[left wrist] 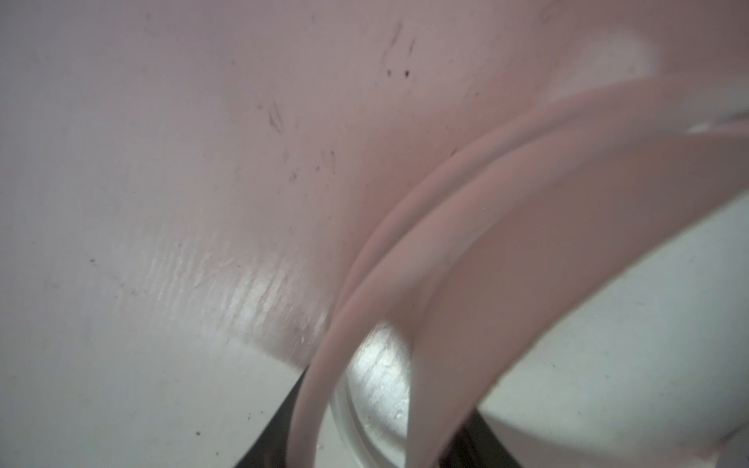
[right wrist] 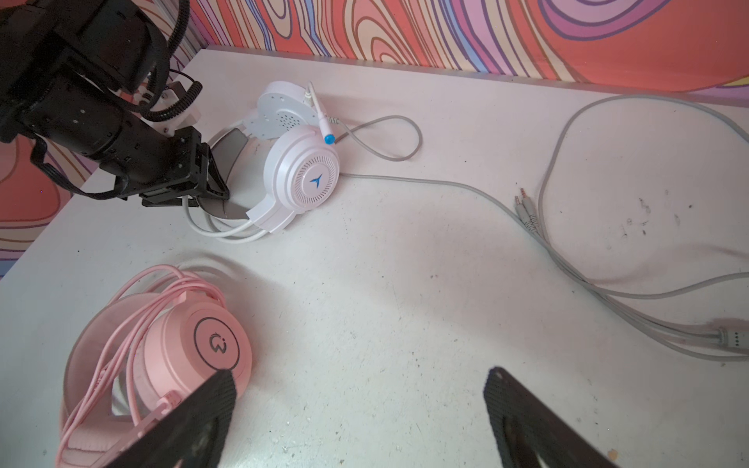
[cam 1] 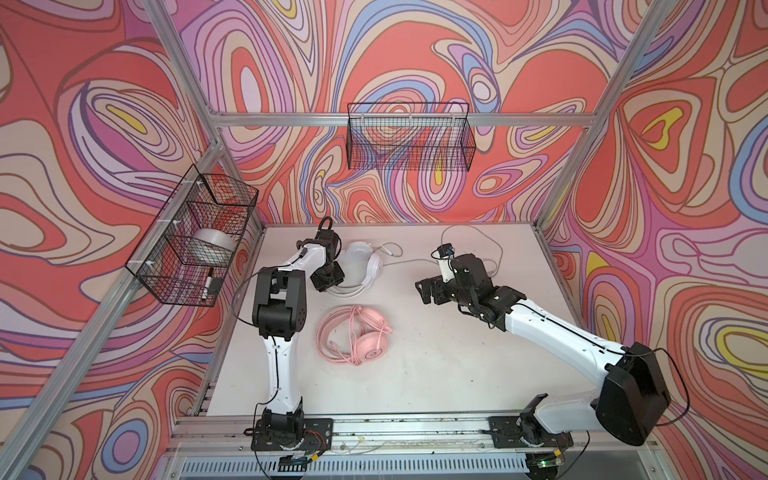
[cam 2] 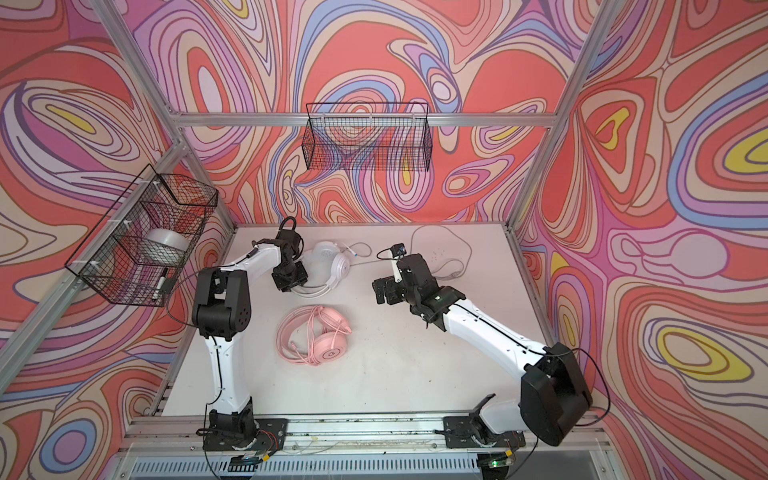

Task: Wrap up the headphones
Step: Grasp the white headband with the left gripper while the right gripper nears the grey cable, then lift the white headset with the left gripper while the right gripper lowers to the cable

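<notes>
The white headphones (cam 1: 371, 266) (cam 2: 333, 262) (right wrist: 300, 174) lie at the back left of the table in both top views. Their pale grey cord (cam 1: 415, 261) (right wrist: 466, 187) trails loose to the right and loops near the back right corner. My left gripper (cam 1: 330, 283) (cam 2: 291, 281) (right wrist: 211, 187) (left wrist: 385, 399) stands down over their headband (left wrist: 486, 243), jaws closed in on it. The pink headphones (cam 1: 370, 350) (cam 2: 329, 352) (right wrist: 198, 344) lie in the middle with their cord coiled around them. My right gripper (cam 1: 426, 291) (cam 2: 382, 291) (right wrist: 360, 385) hovers open and empty, to the right of both headsets.
The cord's two plugs (right wrist: 525, 210) and inline control (right wrist: 729, 338) lie on the table's right side. A wire basket (cam 1: 409, 137) hangs on the back wall. Another basket (cam 1: 166, 266) on the left wall holds a white bowl (cam 1: 214, 245) and a marker (cam 1: 208, 283).
</notes>
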`<state>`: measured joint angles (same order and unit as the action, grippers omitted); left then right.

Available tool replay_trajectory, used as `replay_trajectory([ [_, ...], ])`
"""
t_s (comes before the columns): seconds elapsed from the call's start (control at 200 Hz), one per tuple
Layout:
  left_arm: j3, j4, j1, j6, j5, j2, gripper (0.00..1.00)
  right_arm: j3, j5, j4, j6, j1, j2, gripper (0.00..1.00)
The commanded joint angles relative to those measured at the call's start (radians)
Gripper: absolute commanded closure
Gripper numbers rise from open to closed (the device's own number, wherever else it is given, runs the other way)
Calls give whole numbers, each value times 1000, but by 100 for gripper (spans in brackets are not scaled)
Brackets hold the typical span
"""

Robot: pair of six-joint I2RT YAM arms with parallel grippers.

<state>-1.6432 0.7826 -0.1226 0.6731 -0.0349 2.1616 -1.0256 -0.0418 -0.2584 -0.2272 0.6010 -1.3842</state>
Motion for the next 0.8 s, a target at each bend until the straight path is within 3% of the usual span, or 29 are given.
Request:
replay_trajectory([
  [0.0, -22, 40, 3, -11, -13, 32, 64, -15, -23, -18, 19, -6, -3, 2],
  [0.055, -28, 49, 3, -17, -21, 33, 71, -11, -24, -16, 19, -7, -3, 2],
  [0.296, -43, 53, 8, -18, -27, 37, 81, -22, -28, -28, 29, -8, -12, 2],
  [0.461, -62, 59, 11, -14, -16, 25, 98, -36, -29, -65, 77, -23, -21, 1],
  [0.621, -91, 55, 15, -49, 38, -22, 100, -66, 51, -141, 121, -141, -34, 2],
  [0.791, -143, 47, 14, -152, 179, -102, 100, -140, 147, -238, 200, -305, -118, 3],
])
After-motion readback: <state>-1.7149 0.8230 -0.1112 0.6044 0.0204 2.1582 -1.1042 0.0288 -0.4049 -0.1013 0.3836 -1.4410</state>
